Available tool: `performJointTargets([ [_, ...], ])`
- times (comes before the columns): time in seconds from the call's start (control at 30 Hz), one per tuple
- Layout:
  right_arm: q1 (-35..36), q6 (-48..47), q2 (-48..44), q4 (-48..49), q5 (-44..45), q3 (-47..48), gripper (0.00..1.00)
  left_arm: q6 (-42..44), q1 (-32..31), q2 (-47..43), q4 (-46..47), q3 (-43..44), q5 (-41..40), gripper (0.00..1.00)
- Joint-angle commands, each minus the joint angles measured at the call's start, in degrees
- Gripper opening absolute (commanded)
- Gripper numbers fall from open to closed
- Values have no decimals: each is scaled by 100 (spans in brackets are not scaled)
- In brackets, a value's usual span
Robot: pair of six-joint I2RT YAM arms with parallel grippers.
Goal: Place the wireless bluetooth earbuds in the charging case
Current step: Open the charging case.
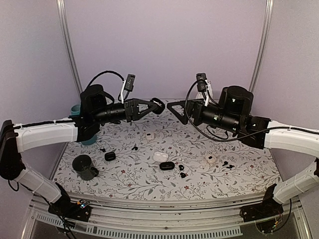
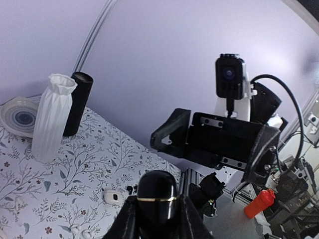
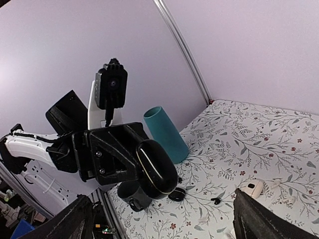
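Floral table [image 1: 124,180]: left tool [image 1: 152,106] grips black case [image 1: 158,104] aloft; open right tool [image 1: 175,110] faces it from 3 o'clock; earbuds [image 1: 181,168] lie below.

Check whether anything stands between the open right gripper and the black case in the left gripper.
Nothing visible does. Only open air separates the right gripper from the black case that the left gripper holds aloft.
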Motion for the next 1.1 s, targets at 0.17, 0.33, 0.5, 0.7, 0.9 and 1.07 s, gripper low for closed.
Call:
performJointTargets([
  [0.17, -57, 511, 289, 643, -814, 65, 91, 186, -69, -78, 1345, -236, 1176, 0],
  [0.33, -53, 283, 355, 731, -1115, 80, 82, 127, -90, -35, 1464, -205, 1329, 0],
  [0.5, -58, 148, 460, 791, -1401, 110, 72, 57, -90, 16, 1476, -161, 1349, 0],
  [0.7, -55, 111, 554, 850, -1524, 104, 65, -81, -95, 130, 1540, -111, 1507, 0],
  [0.9, -53, 188, 470, 776, -971, 52, 61, -128, -104, 137, 1667, -146, 1786, 0],
  [1.07, -122, 240, 369, 640, -594, -35, 59, -141, -130, 67, 1721, -213, 1909, 0],
])
